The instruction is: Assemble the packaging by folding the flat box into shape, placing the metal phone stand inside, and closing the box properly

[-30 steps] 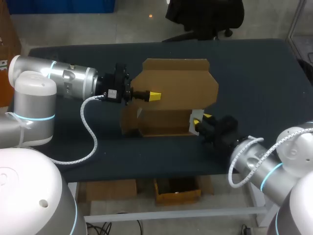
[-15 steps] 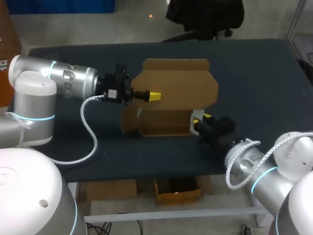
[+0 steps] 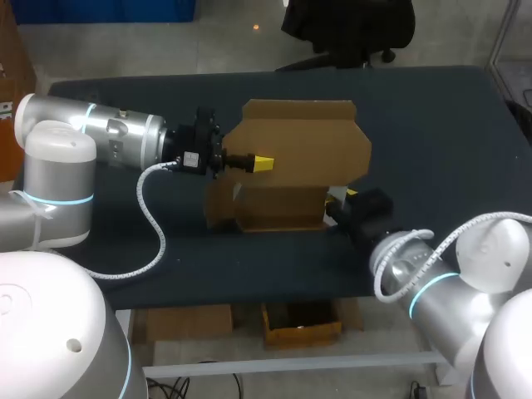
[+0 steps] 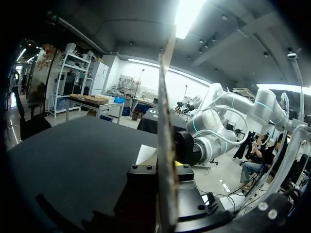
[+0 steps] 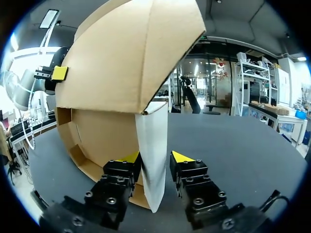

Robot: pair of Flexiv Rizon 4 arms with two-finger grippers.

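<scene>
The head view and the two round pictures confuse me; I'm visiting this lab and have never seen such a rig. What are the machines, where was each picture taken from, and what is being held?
These are two robot arms working at a dark table. The head view looks down from above and behind them. Each round picture comes from a camera on one arm's wrist, looking out along its fingers. On the table sits a half-folded brown cardboard box. The left gripper, coming in from the left, is shut on the box's raised lid panel. The right gripper is open, with a white flap at the box's end between its yellow-tipped fingers. No metal phone stand shows in any picture.
</scene>
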